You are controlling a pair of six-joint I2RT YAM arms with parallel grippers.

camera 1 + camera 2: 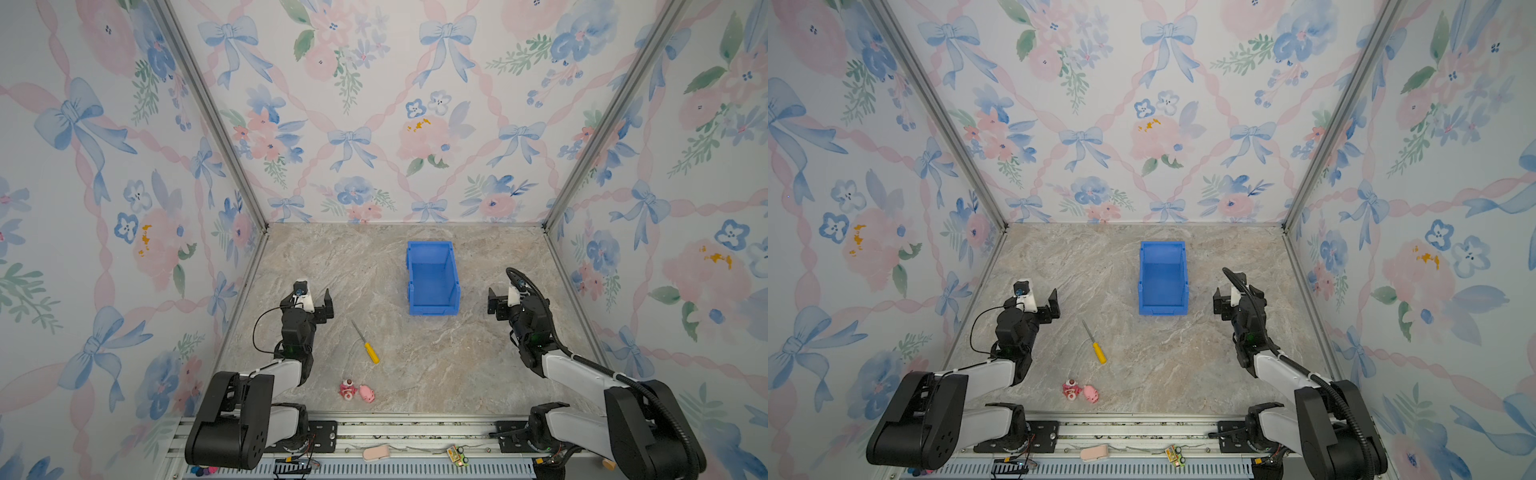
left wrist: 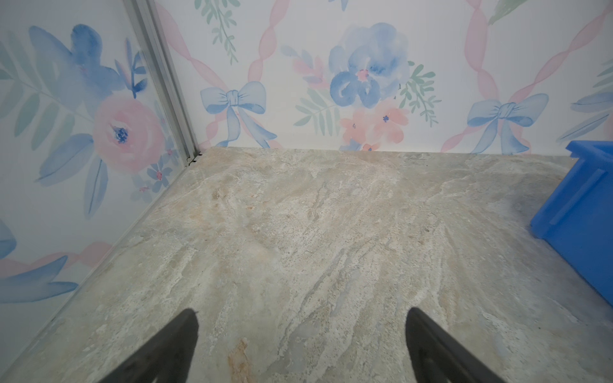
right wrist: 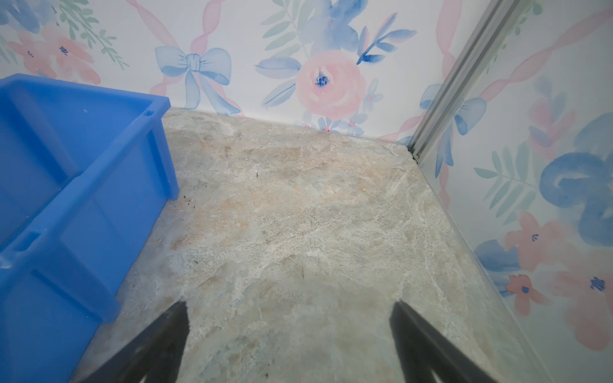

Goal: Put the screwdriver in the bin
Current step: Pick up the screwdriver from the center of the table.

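The screwdriver [image 1: 371, 352] [image 1: 1099, 352], yellow-handled with a thin silver shaft, lies flat on the marble tabletop, shaft pointing toward the back left. It shows in neither wrist view. The blue bin [image 1: 434, 309] [image 1: 1163, 309] stands upright and empty behind it, to the right. My left gripper [image 1: 316, 301] [image 1: 1040, 301] [image 2: 300, 311] hovers open and empty left of the screwdriver's tip, with the bin [image 2: 583, 212] off to its side. My right gripper [image 1: 505, 297] [image 1: 1229, 297] [image 3: 289, 304] is open and empty just right of the bin [image 3: 83, 215].
Two small pink toys [image 1: 348, 390] [image 1: 366, 392] sit near the front edge, just in front of the screwdriver's handle. Floral walls close in the table on three sides. A metal rail [image 1: 415, 432] with small loose items runs along the front.
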